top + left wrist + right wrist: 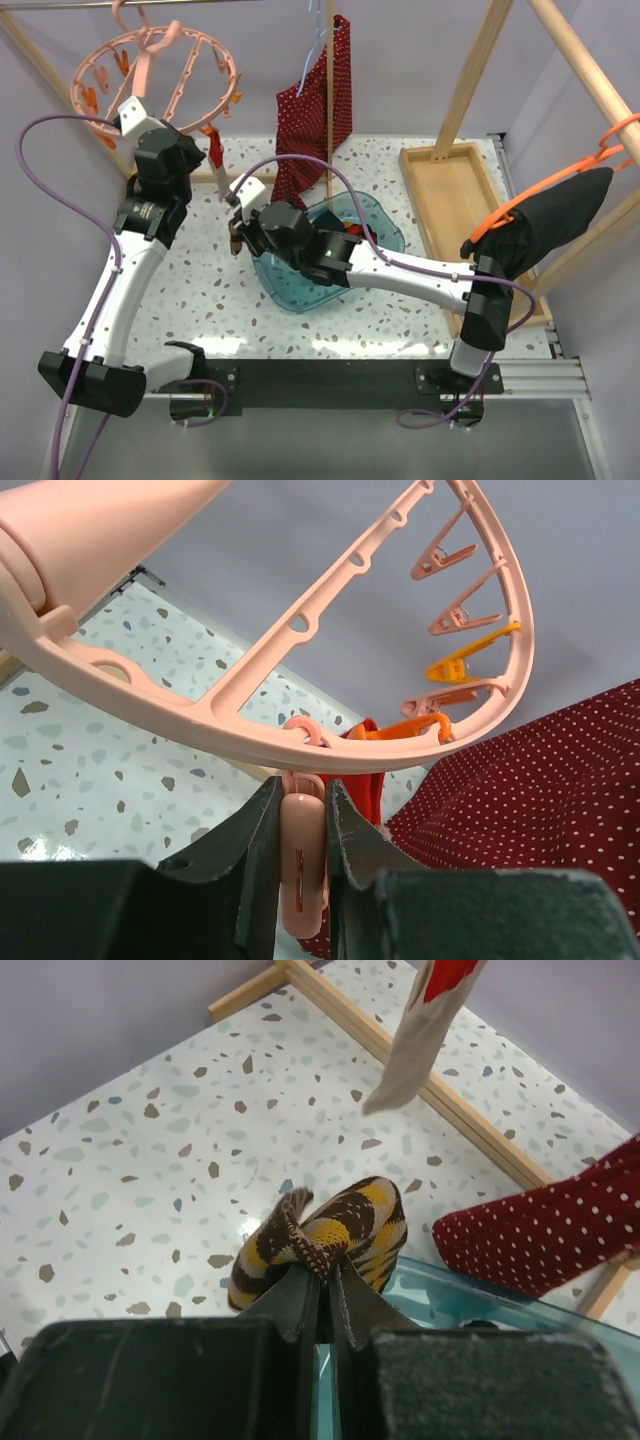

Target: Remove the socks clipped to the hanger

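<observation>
The jaws of the left gripper (300,810) squeeze a pink clip (303,880) just under the hanger (250,735), likely to hold the hanger steady. The right gripper (322,1295) pinches a brown and yellow sock (330,1235) beside the blue bowl (460,1290), probably to drop it in.

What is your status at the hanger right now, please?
Left gripper shut on pink clip of ring hanger. Right gripper shut on argyle sock, at the blue basin's edge. Pale sock hangs below hanger. Red dotted garment close by.
</observation>
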`<state>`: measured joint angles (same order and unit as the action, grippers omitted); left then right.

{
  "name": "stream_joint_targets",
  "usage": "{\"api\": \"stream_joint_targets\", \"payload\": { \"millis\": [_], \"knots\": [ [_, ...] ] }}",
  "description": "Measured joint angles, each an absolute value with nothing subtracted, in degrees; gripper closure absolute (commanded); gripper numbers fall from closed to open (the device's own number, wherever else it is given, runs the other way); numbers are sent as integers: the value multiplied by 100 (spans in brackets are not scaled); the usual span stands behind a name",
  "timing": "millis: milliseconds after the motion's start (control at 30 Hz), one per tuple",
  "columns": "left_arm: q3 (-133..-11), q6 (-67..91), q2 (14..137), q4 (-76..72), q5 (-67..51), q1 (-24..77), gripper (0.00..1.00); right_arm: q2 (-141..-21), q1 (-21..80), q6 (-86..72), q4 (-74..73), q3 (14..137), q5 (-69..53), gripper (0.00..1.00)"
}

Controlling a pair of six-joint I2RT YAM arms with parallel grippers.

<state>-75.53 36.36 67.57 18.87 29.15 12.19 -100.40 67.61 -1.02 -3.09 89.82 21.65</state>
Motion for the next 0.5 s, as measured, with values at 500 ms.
{"api": "stream_joint_targets", "payload": {
  "millis": [500],
  "knots": [
    [-7408, 3310, 6447, 1673, 2080, 1219, 100, -8639, 6318, -58, -711, 7787, 2842, 100]
  ]
}}
